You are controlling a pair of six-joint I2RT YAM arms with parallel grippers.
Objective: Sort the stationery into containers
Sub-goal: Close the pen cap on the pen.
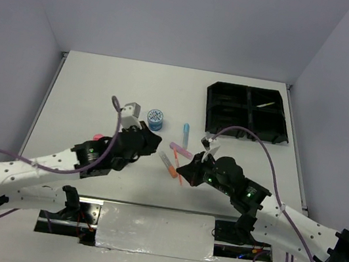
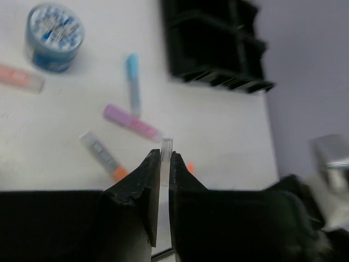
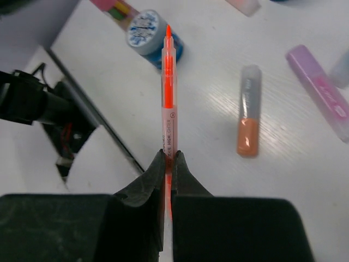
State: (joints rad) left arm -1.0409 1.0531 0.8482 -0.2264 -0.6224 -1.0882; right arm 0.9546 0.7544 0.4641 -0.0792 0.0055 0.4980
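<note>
Sorting is looking barely begun. The black rectangular plastic tray with four compartments [image 1: 209, 110] is sitting at the far right of the white table [image 1: 88, 91]. It is showing only one thin pale yellow stick [image 1: 265, 104], lying in its far right compartment; the other compartments are too dark to read.

Lying loose mid-table, well apart from the tray:
- a small round blue tub with a patterned lid [image 1: 155, 119]
- a short light blue pen [image 1: 186, 131]
- a purple marker [image 1: 180, 150]
- a grey-and-orange marker [image 1: 168, 162]

A salmon-pink pen [image 2: 19, 79] is showing near the tub in the left wrist view. Something small and pink [image 1: 96, 136] is peeking out beside the left arm, too hidden to name. All of these are waiting to be sorted, as I judge it.

The right gripper [image 3: 168, 155] is clamping an uncapped orange highlighter pen [image 3: 168, 87] by its barrel, tip pointing away from the wrist and raised over the table. The left gripper [image 2: 165, 155] is pinching a small clear tube-like piece [image 2: 166, 148], possibly a pen cap, though I cannot be sure.

Both arms are reaching inward from the near edge, elbows bent. The two grippers are facing each other over the loose pens, near one another but apart. Neither is heading for the tray; they seem set to bring cap and pen together
</note>
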